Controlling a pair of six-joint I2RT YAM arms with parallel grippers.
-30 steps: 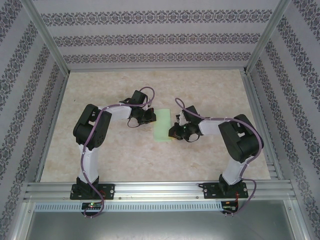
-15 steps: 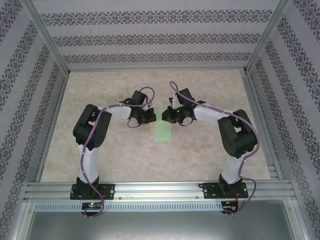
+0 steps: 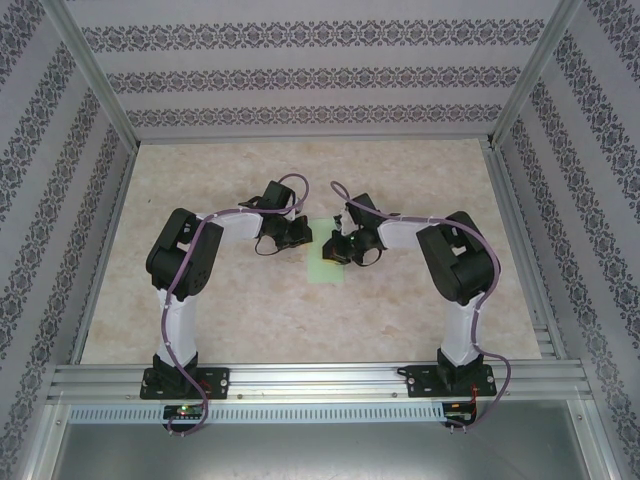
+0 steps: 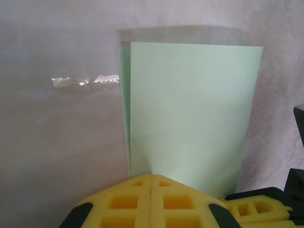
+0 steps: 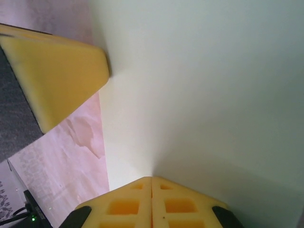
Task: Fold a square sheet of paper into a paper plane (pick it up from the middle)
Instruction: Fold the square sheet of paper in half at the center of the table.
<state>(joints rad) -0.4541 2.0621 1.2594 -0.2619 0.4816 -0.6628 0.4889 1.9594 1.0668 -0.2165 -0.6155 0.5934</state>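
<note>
No legible text, labels, brands, numbers or signs, square sheet of paper (image 4: 190, 114) unprinted

I counted one sheet of paper (image 4: 190, 114) on one bench (image 3: 250, 310), folded so that two layers showed along one edge. There were two arms, a left arm (image 3: 185, 262) and a right arm (image 3: 458, 262). Each carried one hand, the left hand (image 4: 151, 183) and the right hand (image 5: 152, 186), two in all. One strip of tape (image 4: 85, 80) was stuck to the bench.
</note>
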